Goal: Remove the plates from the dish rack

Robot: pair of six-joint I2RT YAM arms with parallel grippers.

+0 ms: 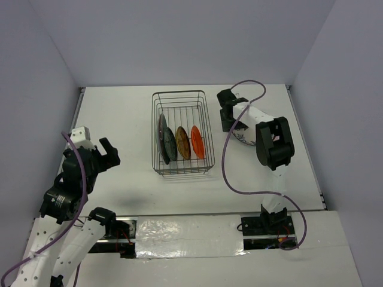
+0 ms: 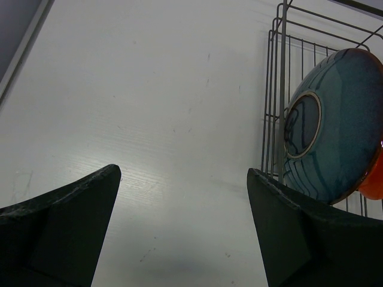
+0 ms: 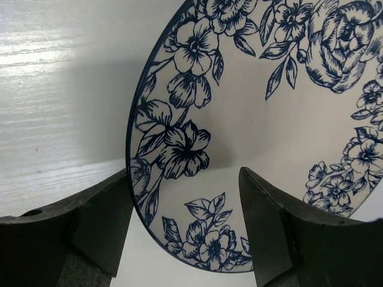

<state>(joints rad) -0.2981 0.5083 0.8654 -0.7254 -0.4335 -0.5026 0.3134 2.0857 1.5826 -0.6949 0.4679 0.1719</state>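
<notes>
The dark wire dish rack (image 1: 179, 93) stands mid-table with several plates upright in it: a large teal one (image 1: 162, 139), a brown one (image 1: 183, 142) and an orange one (image 1: 197, 142). In the left wrist view the teal plate (image 2: 341, 125) shows behind the rack's wires (image 2: 281, 89). A white plate with blue flowers (image 3: 263, 119) is right of the rack (image 1: 244, 137), partly under my right arm. My right gripper (image 3: 184, 172) (image 1: 234, 127) is open, its fingers standing on either side of that plate's rim. My left gripper (image 2: 184, 172) (image 1: 111, 152) is wide open over bare table, left of the rack.
A purple cable (image 1: 226, 161) loops across the table from the right arm. The table's raised edge (image 1: 78, 107) runs along the left, and grey walls close the back and both sides. An orange plate's edge (image 2: 374, 179) peeks from behind the teal one.
</notes>
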